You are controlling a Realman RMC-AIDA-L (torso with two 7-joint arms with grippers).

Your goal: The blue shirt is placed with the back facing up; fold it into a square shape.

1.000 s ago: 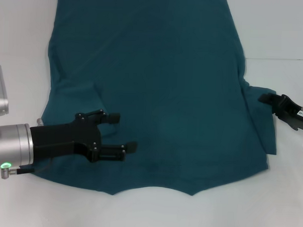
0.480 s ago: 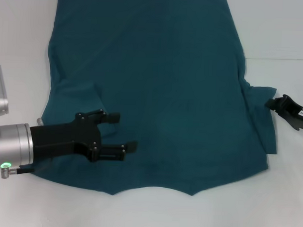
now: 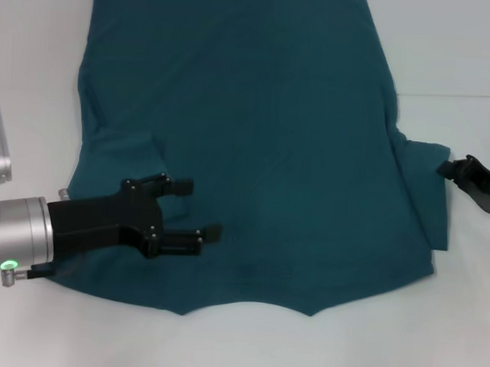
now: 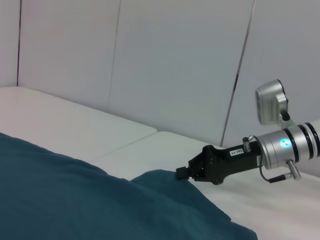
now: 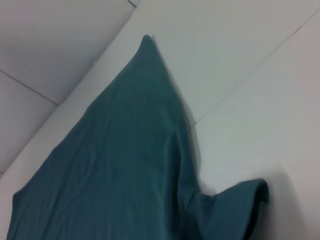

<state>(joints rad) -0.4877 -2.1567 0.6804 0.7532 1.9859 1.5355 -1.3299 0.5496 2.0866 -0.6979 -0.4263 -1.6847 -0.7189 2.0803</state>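
I see bare white bench (image 3: 443, 45) in the upper right and along the bottom of the head view. The blue shirt (image 3: 255, 135) fills the middle. My left claw (image 3: 197, 208) sits open over its lower left. My right claw (image 3: 448, 168) blocks the right sleeve edge.

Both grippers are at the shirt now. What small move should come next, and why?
Probably draw the right gripper outward with the sleeve edge it holds; it has just shut on the blue shirt. The left gripper hovers open over the opposite sleeve area, so only the right side seems held for a fold.
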